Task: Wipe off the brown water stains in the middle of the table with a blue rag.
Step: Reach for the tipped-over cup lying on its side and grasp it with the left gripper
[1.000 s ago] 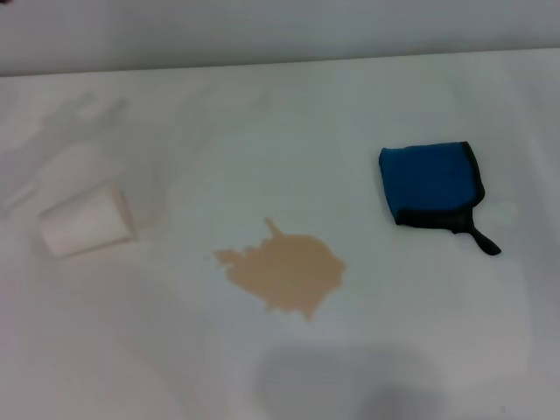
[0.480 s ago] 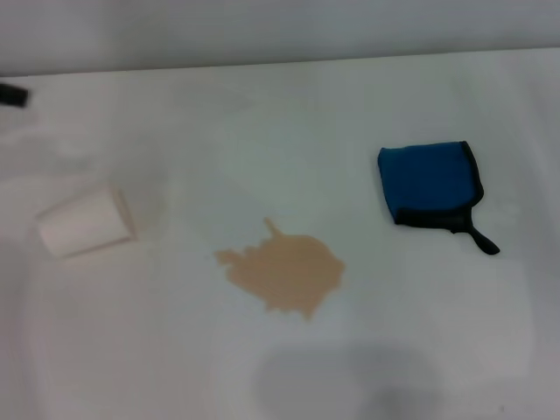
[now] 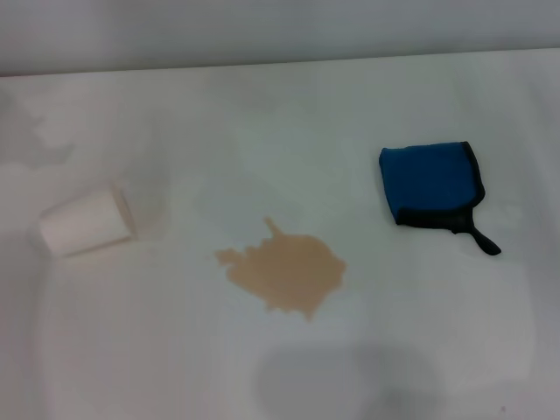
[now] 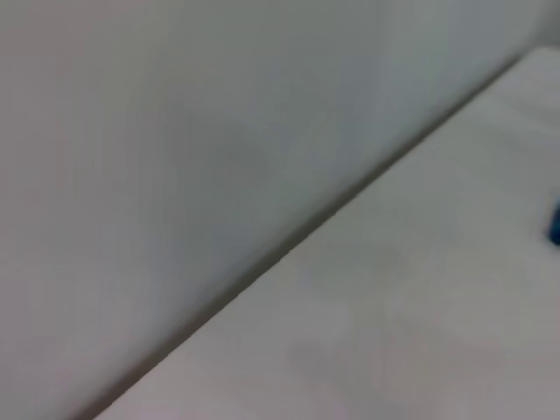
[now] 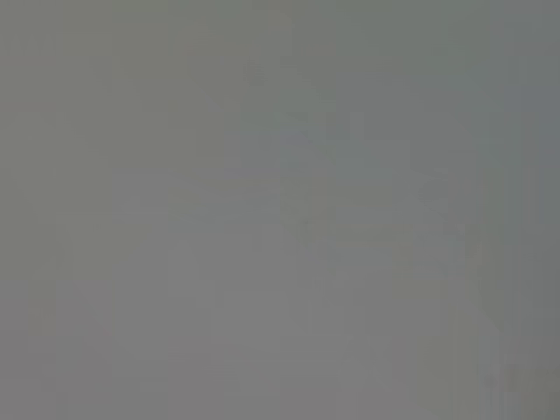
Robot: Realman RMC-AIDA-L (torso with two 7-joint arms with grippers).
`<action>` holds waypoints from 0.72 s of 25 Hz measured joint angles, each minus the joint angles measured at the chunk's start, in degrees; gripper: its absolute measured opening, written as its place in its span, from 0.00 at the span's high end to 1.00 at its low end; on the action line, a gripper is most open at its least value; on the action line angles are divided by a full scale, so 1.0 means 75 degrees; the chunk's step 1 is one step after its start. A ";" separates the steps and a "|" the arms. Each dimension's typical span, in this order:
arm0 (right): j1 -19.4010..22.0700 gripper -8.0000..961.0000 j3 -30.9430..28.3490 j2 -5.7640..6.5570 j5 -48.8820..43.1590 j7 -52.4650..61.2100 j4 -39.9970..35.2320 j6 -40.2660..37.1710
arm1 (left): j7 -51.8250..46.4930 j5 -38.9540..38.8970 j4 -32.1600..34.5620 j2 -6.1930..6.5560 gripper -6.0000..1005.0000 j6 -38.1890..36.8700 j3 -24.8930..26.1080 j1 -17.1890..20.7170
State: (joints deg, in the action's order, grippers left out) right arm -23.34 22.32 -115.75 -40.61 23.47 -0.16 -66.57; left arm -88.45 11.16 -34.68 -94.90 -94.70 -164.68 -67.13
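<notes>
The brown water stain (image 3: 284, 271) is a tan puddle with a ragged outline and a small spike, in the middle of the white table (image 3: 262, 131). The blue rag (image 3: 429, 184) lies folded to the right of the stain and a little farther back, with dark edging and a short dark tail (image 3: 481, 241) at its near corner. A blue sliver at the edge of the left wrist view (image 4: 555, 223) may be the rag. Neither gripper shows in any view. The right wrist view is plain grey.
A white cup (image 3: 86, 221) lies on its side at the left of the table. The table's far edge (image 3: 280, 61) meets a grey wall, also in the left wrist view (image 4: 289, 241).
A dark object at the far left edge half a second ago has left the view. The stain, rag and cup have not moved.
</notes>
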 joint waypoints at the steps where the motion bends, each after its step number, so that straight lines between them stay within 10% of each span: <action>1: -0.0011 0.10 0.0000 0.0000 0.0000 0.0000 0.0000 0.0000 | 0.0060 0.0056 0.0012 -0.0012 0.19 -0.0013 0.0012 -0.0027; 12: -0.0073 0.10 0.0000 -0.0022 0.0001 0.0000 0.0151 -0.0004 | 0.0513 0.1918 0.0510 -0.0593 0.19 0.0001 0.0138 -0.0646; 18: -0.0076 0.10 0.0000 -0.0013 0.0001 0.0000 0.0172 -0.0005 | 0.0828 0.2351 0.0516 -0.1191 0.19 0.0452 0.0174 -0.0771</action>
State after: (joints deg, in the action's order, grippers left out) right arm -23.91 22.32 -115.85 -40.60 23.47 1.13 -66.61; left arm -82.24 28.79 -30.81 -103.83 -91.31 -163.37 -72.91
